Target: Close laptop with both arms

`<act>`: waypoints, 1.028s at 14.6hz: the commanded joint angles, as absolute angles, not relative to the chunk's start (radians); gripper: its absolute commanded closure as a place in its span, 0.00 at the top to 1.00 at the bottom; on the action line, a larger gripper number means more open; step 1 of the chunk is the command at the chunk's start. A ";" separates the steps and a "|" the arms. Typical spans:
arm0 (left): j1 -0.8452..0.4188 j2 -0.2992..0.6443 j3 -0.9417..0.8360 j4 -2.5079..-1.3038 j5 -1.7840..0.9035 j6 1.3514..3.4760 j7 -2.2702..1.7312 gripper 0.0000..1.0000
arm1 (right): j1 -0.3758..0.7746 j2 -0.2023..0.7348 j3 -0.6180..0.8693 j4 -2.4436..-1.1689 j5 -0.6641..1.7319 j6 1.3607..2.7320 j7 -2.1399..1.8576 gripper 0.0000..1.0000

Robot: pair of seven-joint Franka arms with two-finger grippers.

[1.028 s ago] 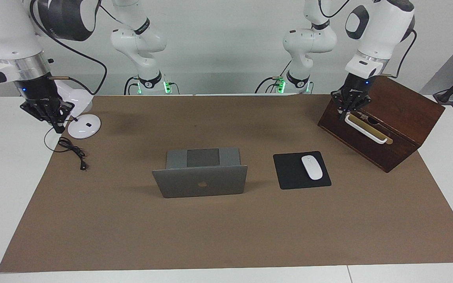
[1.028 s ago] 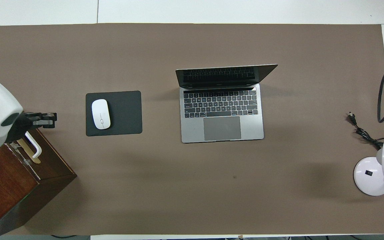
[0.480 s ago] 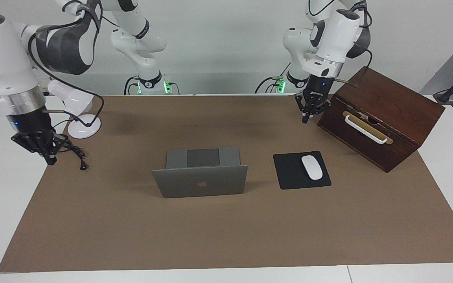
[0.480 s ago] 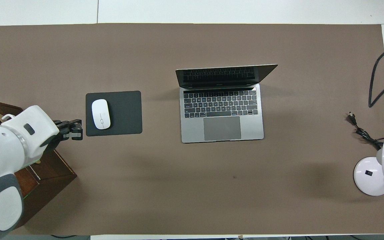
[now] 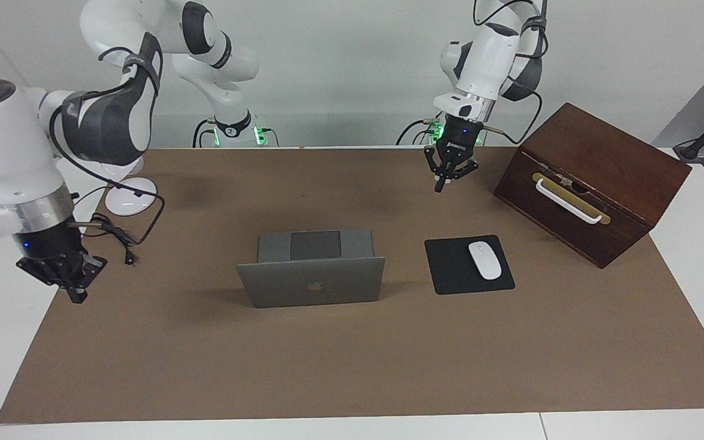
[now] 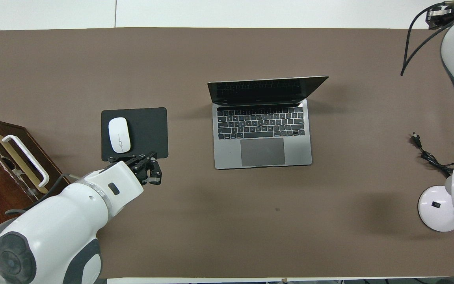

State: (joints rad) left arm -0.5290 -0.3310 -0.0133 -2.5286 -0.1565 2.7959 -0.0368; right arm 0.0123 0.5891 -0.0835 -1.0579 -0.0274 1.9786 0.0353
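The silver-grey laptop (image 5: 312, 284) stands open in the middle of the brown mat, its lid with the apple logo upright and its keyboard (image 6: 262, 134) toward the robots. My left gripper (image 5: 442, 185) is shut and empty, raised over the mat beside the mouse pad; it also shows in the overhead view (image 6: 154, 177). My right gripper (image 5: 76, 296) is shut and empty, raised over the mat's edge at the right arm's end of the table, well apart from the laptop. In the overhead view the right gripper shows too, at the top right.
A black mouse pad (image 5: 450, 269) with a white mouse (image 5: 484, 260) lies beside the laptop. A brown wooden box (image 5: 590, 189) stands at the left arm's end. A white lamp (image 6: 440, 209) and its black cable (image 6: 428, 156) lie at the right arm's end.
The left gripper left the wooden box and swung toward the table's middle. The right gripper moved from the lamp base out along the mat's edge, away from the robots. The laptop has not moved.
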 commanded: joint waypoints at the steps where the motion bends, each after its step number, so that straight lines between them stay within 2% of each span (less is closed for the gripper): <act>1: -0.595 -0.217 0.002 -2.540 -0.176 2.974 -0.054 0.00 | 0.076 0.620 -0.077 -1.022 -0.037 1.983 0.095 0.00; 5: -0.664 -0.068 0.002 -2.540 -0.176 3.199 -0.103 0.00 | 0.133 0.614 -0.074 -1.032 -0.026 1.976 0.181 0.00; 15: -0.716 0.104 -0.002 -2.496 -0.176 3.378 -0.123 0.00 | 0.320 0.589 -0.074 -1.121 -0.025 1.994 0.348 0.00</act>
State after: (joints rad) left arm -0.6879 0.0424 -0.0134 -2.5239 -0.1570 3.3229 -0.1186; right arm 0.2849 0.6069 -0.0737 -1.0846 -0.0254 1.9795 0.2960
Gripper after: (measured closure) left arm 0.991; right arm 0.991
